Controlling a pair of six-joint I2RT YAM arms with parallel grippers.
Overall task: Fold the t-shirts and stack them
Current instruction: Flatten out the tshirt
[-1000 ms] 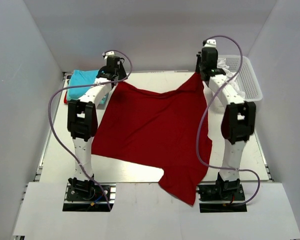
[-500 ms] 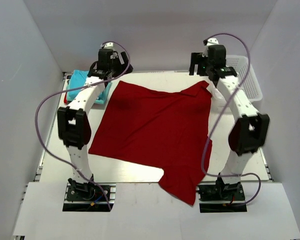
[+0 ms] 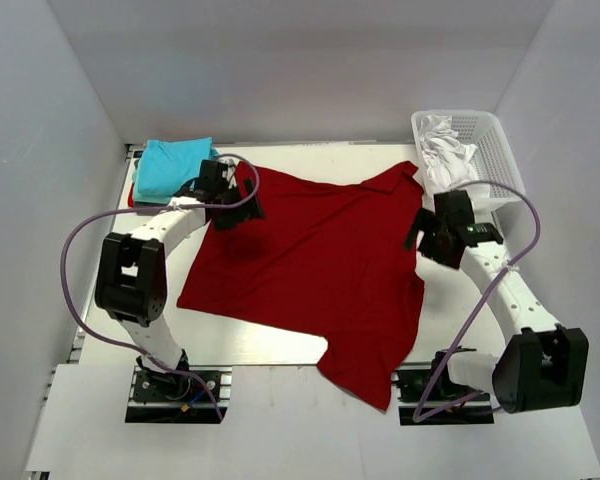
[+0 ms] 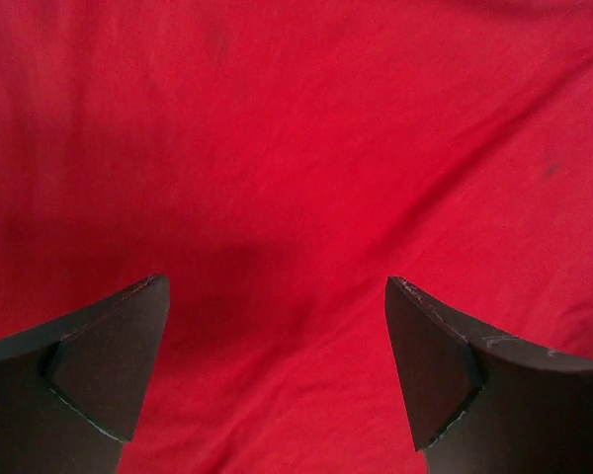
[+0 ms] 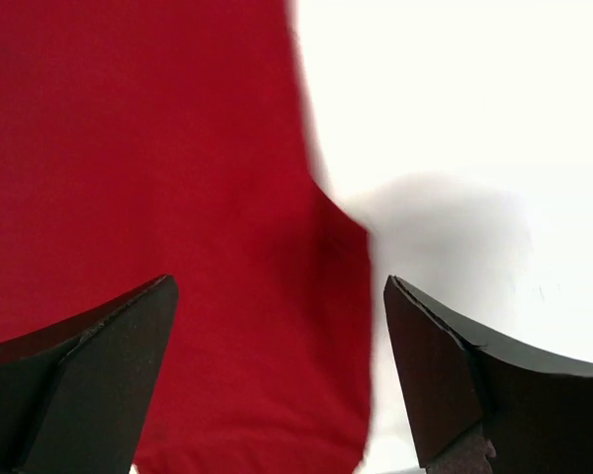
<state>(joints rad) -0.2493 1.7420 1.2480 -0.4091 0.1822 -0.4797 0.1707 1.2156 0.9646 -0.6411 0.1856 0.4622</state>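
Both arms have drawn back from the far edge since a second ago, and the shirt corners I held up now lie flat. My left fingers [image 4: 99, 365] stand wide apart and empty, low over the far left part of the dark red t-shirt [image 3: 320, 260]. My right fingers [image 5: 445, 375], equally spread, hang over its right edge, half above bare counter [image 3: 470, 300]. That shirt lies spread across the counter's middle. A folded turquoise t-shirt [image 3: 170, 165] sits at the far left corner, and a white mesh basket [image 3: 502, 150] at the far right.
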